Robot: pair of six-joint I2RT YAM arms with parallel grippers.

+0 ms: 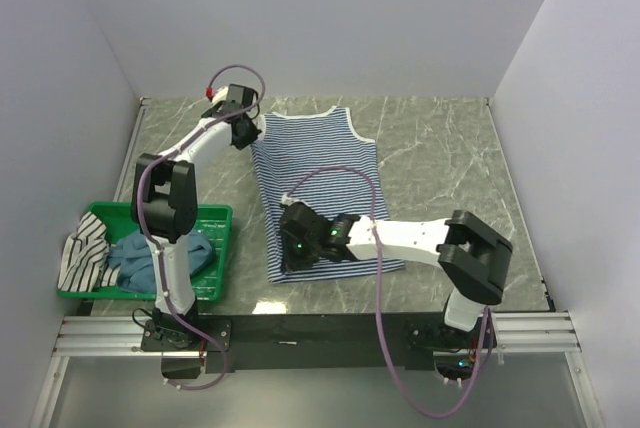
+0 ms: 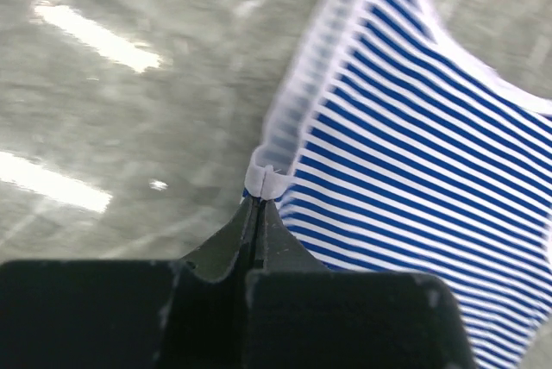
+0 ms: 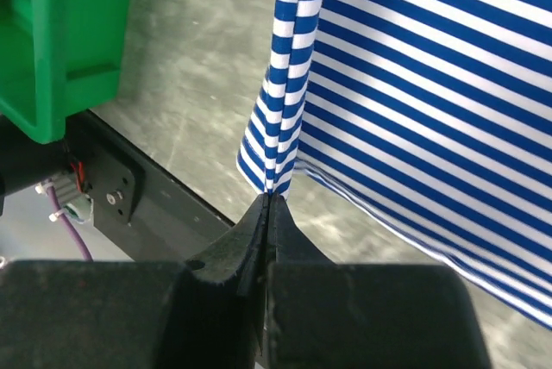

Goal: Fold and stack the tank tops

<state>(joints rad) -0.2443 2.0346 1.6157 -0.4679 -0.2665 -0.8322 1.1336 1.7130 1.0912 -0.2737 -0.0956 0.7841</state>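
Striped tank top: left jaws pinch strap, right jaws hem.

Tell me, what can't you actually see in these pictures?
- Top view: the blue-striped top, near-left part hidden under the right arm.
- Top view: the teal top in the basket, partly behind the left arm.
- Right wrist view: basket cut off by the frame's edge.

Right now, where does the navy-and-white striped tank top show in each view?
Top external: striped tank top lies spread out at picture centre.
Left wrist: right half; white-trimmed corner pinched in the jaws.
Right wrist: upper right; striped corner pinched in the jaws.
Shared landmark: the grey marbled table.
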